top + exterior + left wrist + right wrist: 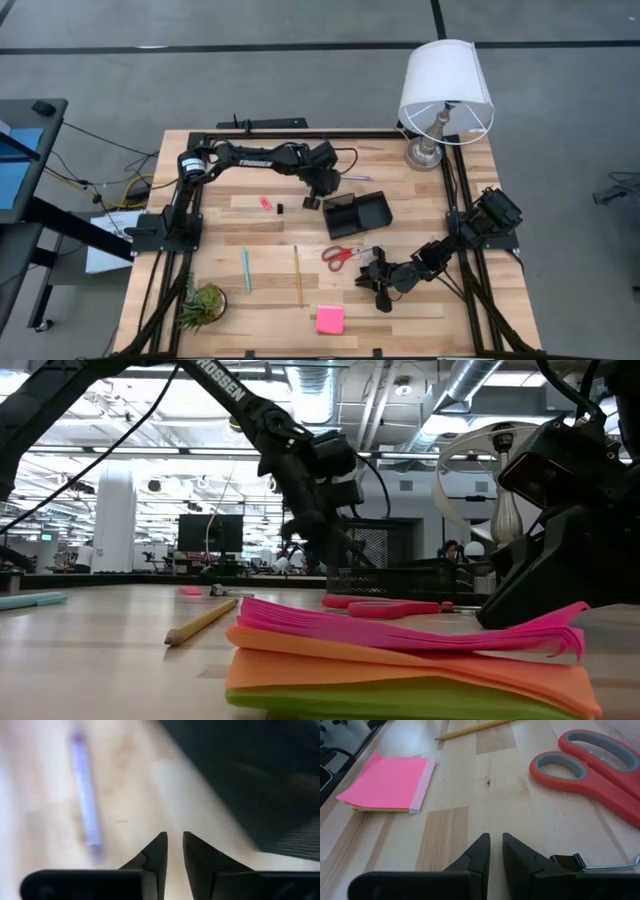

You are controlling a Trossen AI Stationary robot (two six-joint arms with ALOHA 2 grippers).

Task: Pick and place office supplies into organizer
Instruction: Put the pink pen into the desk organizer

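Note:
The black organizer (357, 214) sits mid-table. My left gripper (312, 200) (174, 837) hovers at its left end, shut and empty. A purple pen (355, 178) (85, 795) lies on the wood just beyond it. My right gripper (383, 300) (495, 837) is low over the table, shut and empty. It sits between the red-handled scissors (345, 255) (590, 775) and the pink sticky-note pad (329, 319) (387, 782). A black binder clip (580, 863) lies right beside one of its fingers. Also flat on the table are a teal pen (246, 270), a yellow pencil (298, 275) and a pink eraser (265, 203).
A white-shaded lamp (445, 100) stands at the far right corner. A small green plant (200, 305) stands at the near left corner. A small black item (280, 208) lies beside the eraser. Bare wood shows along the near edge, to the right of the pad.

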